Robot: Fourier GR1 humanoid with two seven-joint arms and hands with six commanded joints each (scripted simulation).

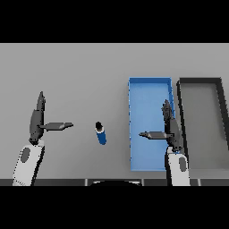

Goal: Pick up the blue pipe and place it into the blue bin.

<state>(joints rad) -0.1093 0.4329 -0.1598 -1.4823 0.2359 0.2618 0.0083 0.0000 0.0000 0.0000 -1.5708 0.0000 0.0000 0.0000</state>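
Dark fingers of the right hand (169, 125) point straight away from the robot, thumb stretched out sideways toward the left, holding nothing; the hand shows over the right edge of the blue bin (134, 134). At the table's left side the left hand (38, 118) mirrors it, fingers straight, thumb aimed toward the centre, released and holding nothing. Between the two hands the blue pipe (101, 133) with a dark top end stands on the grey table (80, 67), just left of the blue bin and apart from both hands. Right beside the blue bin sits a dark-rimmed grey bin (222, 125); neither bin shows any contents.
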